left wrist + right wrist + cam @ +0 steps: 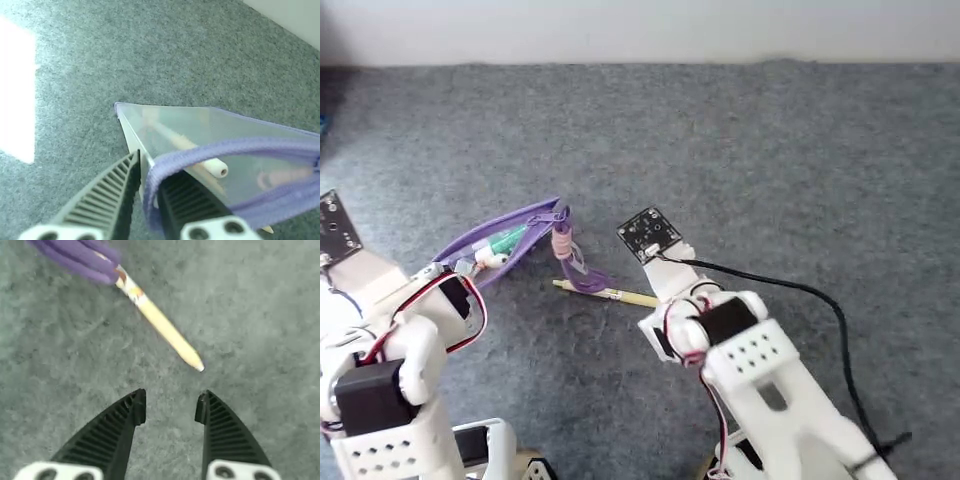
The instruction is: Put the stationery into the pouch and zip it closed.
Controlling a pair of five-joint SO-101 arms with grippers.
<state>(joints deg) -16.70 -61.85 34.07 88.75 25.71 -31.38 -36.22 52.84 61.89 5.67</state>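
Near the middle of the table (770,150), a bit toward its left edge, sits the see-through pouch (495,235) with a purple rim. The left gripper (147,167) holds it. Its two black jaws are pinched tight on the pouch's edge, close to one corner. Inside the pouch there is a green thing (505,240) and a white pen (214,168). A purple loop (582,280) hangs off the end of the pouch that points to the middle of the table.

A yellow pencil (610,293) lies flat on the table, outside the pouch. The purple loop lies across one end of it. The pencil's pointy end faces the right gripper (171,395). That gripper hangs over the table just beside the pencil's tip. Its jaws are apart and hold nothing.

A black cable (800,290) runs from the right arm toward the table's right near corner.
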